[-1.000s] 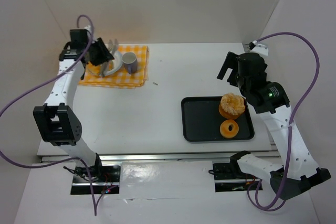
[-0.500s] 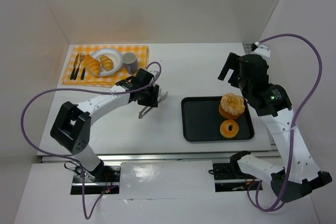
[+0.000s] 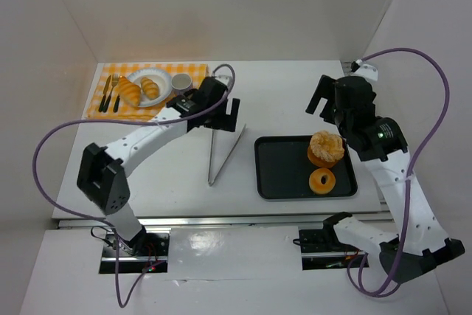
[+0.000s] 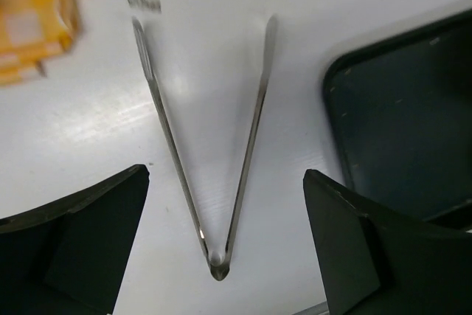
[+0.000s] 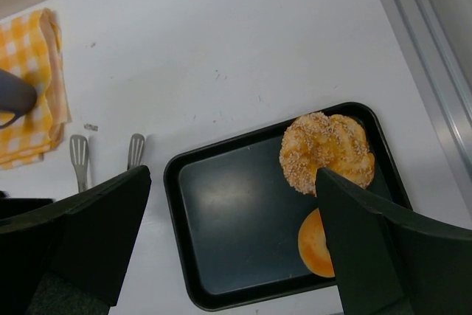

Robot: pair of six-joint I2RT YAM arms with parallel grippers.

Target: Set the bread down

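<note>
Two pieces of bread (image 3: 140,88) lie on the plate (image 3: 167,95), atop the checked cloth (image 3: 193,71). Since half a second ago the left gripper (image 3: 231,116) has drawn back from the tongs (image 3: 221,154), now splayed on the counter (image 3: 295,86); its jaws are wide and empty. The right wrist view crops the mug (image 5: 13,99). The right gripper (image 5: 232,173), jaws spread and empty, hovers near the tray (image 3: 284,171) holding a bun (image 3: 325,147) and doughnut (image 3: 321,180).

White table (image 3: 280,94): cloth (image 3: 193,71), tongs (image 3: 212,154), tray (image 3: 280,167)

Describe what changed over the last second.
The left gripper swung from the plate to mid-table carrying the tongs, then opened its jaws and let them go; they now lie beside the tray. The right gripper, the pastries and the bread rolls stayed put.
</note>
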